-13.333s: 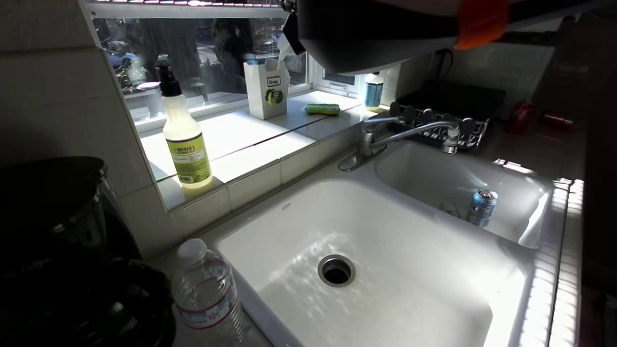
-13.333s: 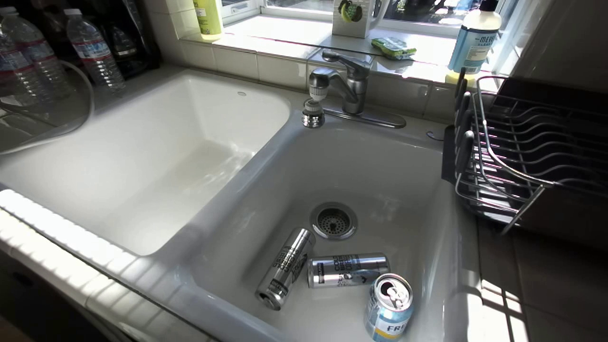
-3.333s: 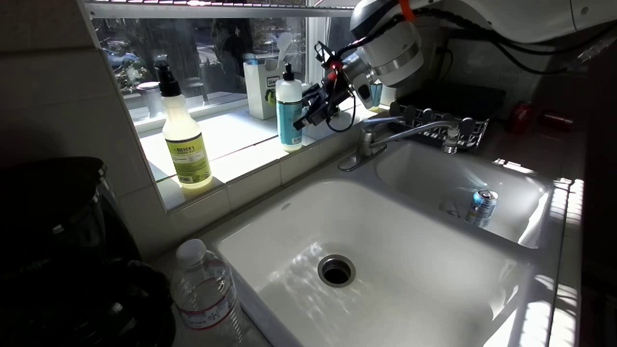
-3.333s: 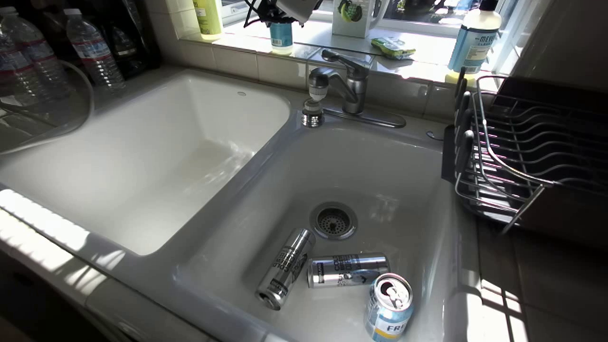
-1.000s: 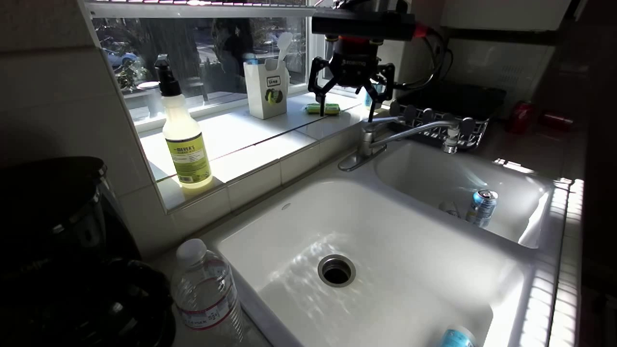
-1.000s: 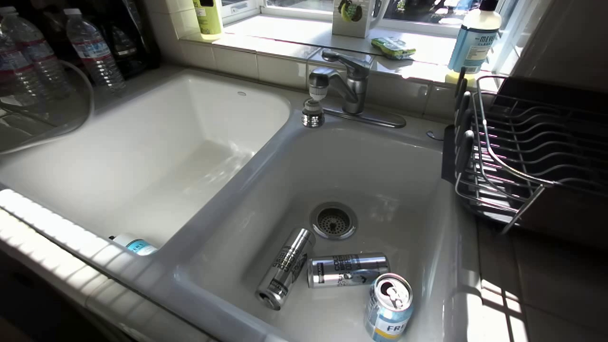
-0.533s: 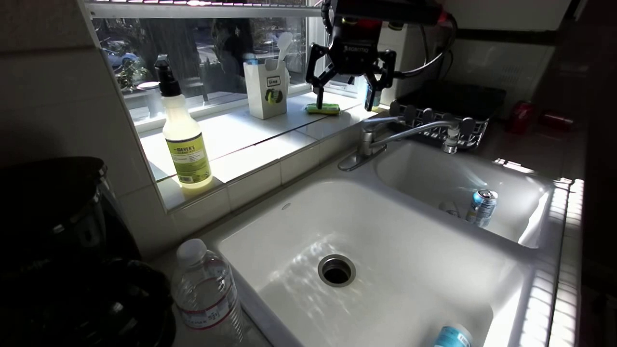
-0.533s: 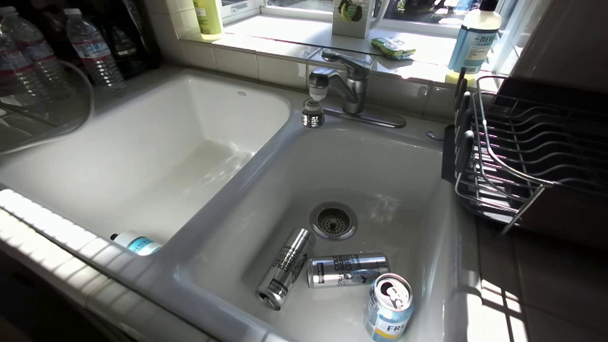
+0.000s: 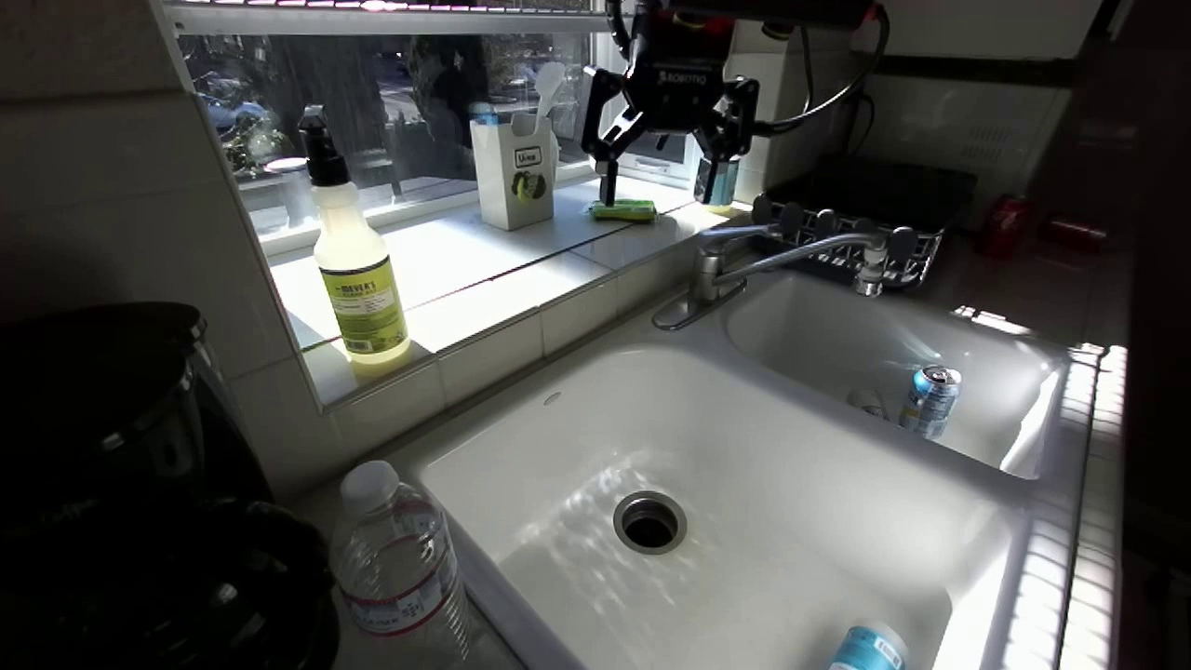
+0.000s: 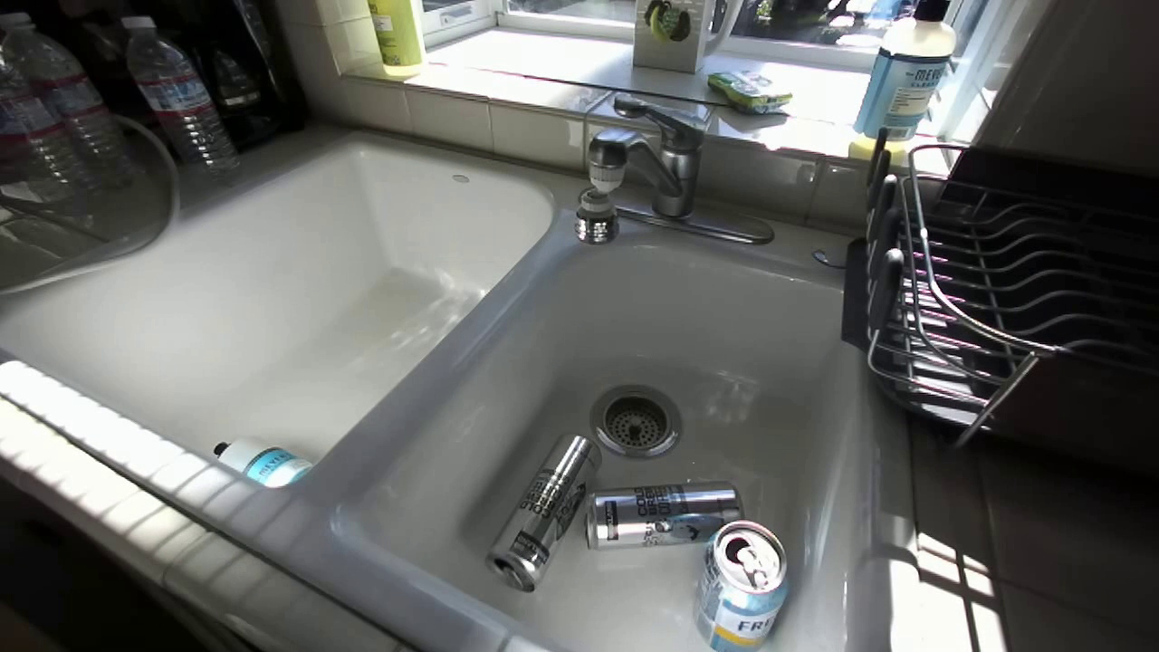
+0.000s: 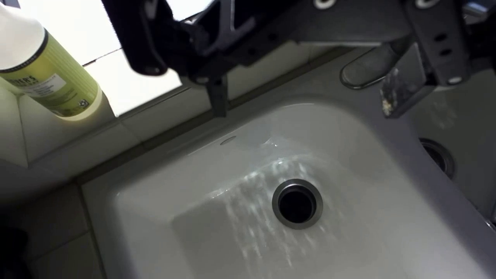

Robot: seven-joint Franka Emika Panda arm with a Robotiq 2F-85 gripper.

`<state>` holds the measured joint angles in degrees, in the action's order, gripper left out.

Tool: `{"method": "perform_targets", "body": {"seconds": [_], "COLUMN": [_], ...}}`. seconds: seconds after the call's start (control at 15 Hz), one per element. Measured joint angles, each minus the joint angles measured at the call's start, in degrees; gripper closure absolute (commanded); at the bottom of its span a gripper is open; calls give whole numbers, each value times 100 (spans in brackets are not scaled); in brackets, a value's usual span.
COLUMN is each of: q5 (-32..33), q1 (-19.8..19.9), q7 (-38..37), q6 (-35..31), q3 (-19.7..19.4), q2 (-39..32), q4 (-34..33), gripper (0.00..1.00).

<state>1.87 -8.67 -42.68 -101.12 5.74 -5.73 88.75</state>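
Note:
In an exterior view my gripper [image 9: 658, 191] hangs above the sill and faucet, jaws wide apart with nothing between them. The wrist view also shows the gripper [image 11: 306, 112] spread, above the larger sink basin [image 11: 348, 240]. Blotchy marks show on one finger pad [image 11: 401, 87]. A white bottle with a blue label [image 10: 272, 465] and black top lies on its side in the larger basin, well away from the gripper; its blue end [image 9: 870, 649] shows at the bottom of an exterior view. A green-yellow sponge pack [image 9: 623, 211] lies on the sill behind the fingers.
The faucet [image 9: 712, 270] rises behind the basins. A yellow-green spray bottle [image 9: 363, 279], a white holder [image 9: 516, 177] and a blue soap bottle [image 10: 905, 86] stand on the sill. Several cans, including a blue one [image 10: 742, 580], occupy the smaller basin. A dish rack [image 10: 996, 299] adjoins it.
About three seconds ago the gripper was at a blue-labelled bottle by the sill; that bottle now lies in the larger basin. Over the last second it rolled slightly, and the open gripper rose a little.

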Motion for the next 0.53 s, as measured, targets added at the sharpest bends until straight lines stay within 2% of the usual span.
{"method": "perform_targets", "body": {"seconds": [0.53], "q5": [48], "q1": [-31], "q7": [45], "q6": [0], "q3": [17], "q2": [23], "q4": [2], "gripper": [0]}}
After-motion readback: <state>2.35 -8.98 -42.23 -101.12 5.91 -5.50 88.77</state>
